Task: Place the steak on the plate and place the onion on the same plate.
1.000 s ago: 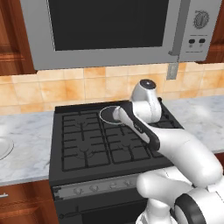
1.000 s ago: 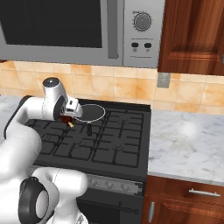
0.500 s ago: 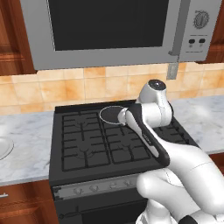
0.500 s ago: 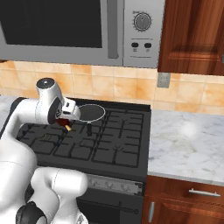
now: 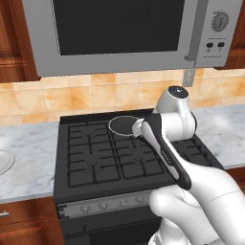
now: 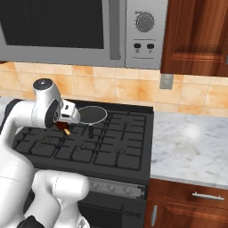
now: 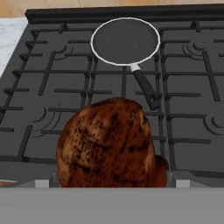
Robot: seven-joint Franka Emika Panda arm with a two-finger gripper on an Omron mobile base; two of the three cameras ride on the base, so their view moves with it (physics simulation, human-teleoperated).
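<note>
Steak (image 7: 107, 144) sits clamped between the gripper (image 6: 67, 130) fingers (spread wide around it), above the stove's (image 5: 95, 158) middle grates; it could slip onto a burner in transit.

The steak (image 7: 107, 144) looks rough and charred, the pan (image 7: 125, 41) is matt dark with a shiny metal rim, the stove grates (image 5: 91, 153) are matt black, the counter (image 6: 191, 147) is glossy marble, and the cabinets (image 6: 196, 35) are polished wood.
</note>
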